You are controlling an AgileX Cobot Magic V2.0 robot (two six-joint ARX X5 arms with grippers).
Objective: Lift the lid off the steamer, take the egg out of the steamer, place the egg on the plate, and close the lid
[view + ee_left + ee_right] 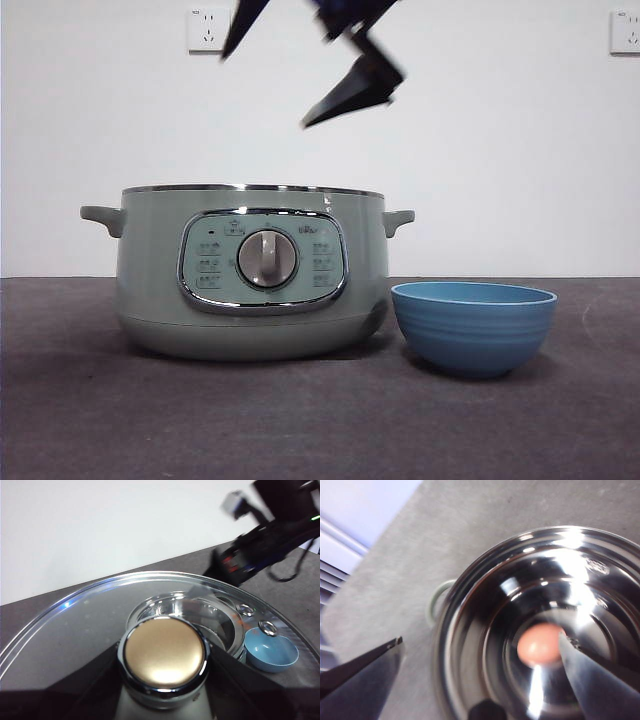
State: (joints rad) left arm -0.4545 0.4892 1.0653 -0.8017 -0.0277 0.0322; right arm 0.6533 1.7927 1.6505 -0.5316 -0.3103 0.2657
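**Lid held off, egg seen in open steamer**

The lid (100, 630) is clamped at its knob (164, 652) by the left gripper (162, 680). The steamer (250, 275) is left uncovered, with the plate (473, 325) just beside it. The egg (540, 644) is seen at the steamer's shiny bottom, below the right gripper (485, 655), whose jaws are spread wide.

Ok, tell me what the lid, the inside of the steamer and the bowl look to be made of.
The lid: clear glass, since the table and bowl show through it, with a chrome-looking rim and a shiny golden knob cap.
The steamer inside: polished metal, probably stainless steel, mirroring bright glare around the egg.
The plate: a matte blue ridged bowl, ceramic or plastic; the look leaves that open.
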